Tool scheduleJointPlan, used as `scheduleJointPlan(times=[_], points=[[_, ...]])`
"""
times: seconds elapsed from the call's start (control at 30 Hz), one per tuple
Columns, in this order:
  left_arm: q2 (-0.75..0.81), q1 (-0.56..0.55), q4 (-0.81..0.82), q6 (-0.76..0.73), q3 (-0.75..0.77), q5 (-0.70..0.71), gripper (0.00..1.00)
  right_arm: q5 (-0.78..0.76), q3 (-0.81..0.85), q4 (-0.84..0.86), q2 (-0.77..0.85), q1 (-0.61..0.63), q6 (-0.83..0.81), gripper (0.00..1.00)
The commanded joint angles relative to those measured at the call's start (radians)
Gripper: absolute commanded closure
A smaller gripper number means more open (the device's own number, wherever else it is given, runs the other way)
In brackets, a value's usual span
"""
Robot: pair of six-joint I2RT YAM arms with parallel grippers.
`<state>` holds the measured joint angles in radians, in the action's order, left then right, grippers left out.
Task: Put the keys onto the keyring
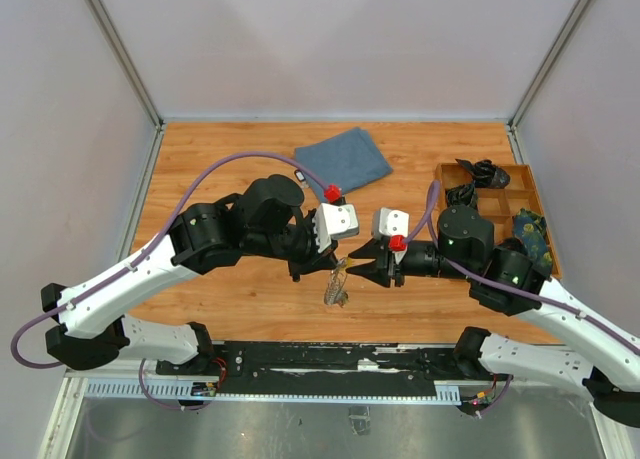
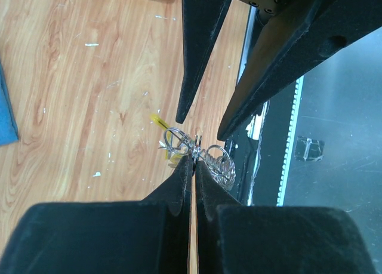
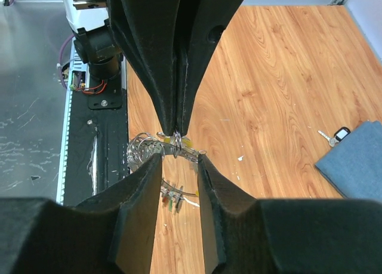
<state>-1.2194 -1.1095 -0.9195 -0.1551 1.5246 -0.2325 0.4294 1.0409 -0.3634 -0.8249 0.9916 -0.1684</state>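
Both arms reach inward over the wooden table (image 1: 220, 289), their wrists level and the grippers meeting nose to nose near the table's middle front. The left gripper (image 1: 334, 262) comes in from the left with its fingers pressed tight together on the wire of the keyring (image 2: 218, 165), pinching it at the very tips. The right gripper (image 1: 353, 269) faces it from the right, its fingers (image 3: 143, 184) parted by a narrow gap and gripping nothing; their tips sit just beside the pinched wire, one on each side.

The keyring hangs between the two grippers, and the keys (image 1: 336, 291) dangle in a bunch under it; one has a yellow head (image 2: 156, 120), another a green one. I cannot tell whether the bunch touches the table.

A loose key (image 3: 334, 135) with a black-and-white tag, its markings too small to read, lies just beside the blue cloth (image 1: 345, 159) at the back. A wooden tray (image 1: 520, 171) with compartments stands on the right
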Motion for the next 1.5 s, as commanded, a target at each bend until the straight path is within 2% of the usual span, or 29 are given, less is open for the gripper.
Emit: scheduleJointPlan(times=[0.0, 0.47, 0.6, 0.77, 0.93, 1.07, 1.17, 1.47], points=[[0.006, -0.012, 0.015, -0.016, 0.037, -0.014, 1.00, 0.036, 0.010, 0.035, -0.007, -0.011, 0.007, 0.70], [0.013, -0.012, 0.022, -0.018, 0.035, -0.021, 1.00, 0.063, 0.008, 0.071, -0.038, -0.011, 0.029, 0.75], [0.017, -0.012, 0.024, -0.019, 0.031, -0.022, 1.00, 0.063, 0.008, 0.069, -0.043, -0.011, 0.029, 0.82], [0.022, -0.013, 0.027, -0.021, 0.024, -0.022, 1.00, 0.057, 0.012, 0.058, -0.046, -0.011, 0.029, 0.99], [0.036, -0.013, 0.043, -0.014, 0.008, -0.015, 0.99, 0.048, 0.025, 0.046, -0.039, -0.011, 0.031, 1.00], [0.055, -0.013, 0.071, 0.000, -0.021, -0.015, 0.83, 0.029, 0.029, 0.070, -0.012, -0.011, 0.040, 1.00], [0.070, -0.012, 0.095, 0.010, -0.044, -0.023, 0.76, 0.024, 0.033, 0.084, 0.005, -0.011, 0.051, 1.00], [0.087, -0.012, 0.155, 0.037, -0.093, -0.067, 0.77, 0.019, 0.029, 0.123, 0.039, -0.011, 0.069, 1.00]])
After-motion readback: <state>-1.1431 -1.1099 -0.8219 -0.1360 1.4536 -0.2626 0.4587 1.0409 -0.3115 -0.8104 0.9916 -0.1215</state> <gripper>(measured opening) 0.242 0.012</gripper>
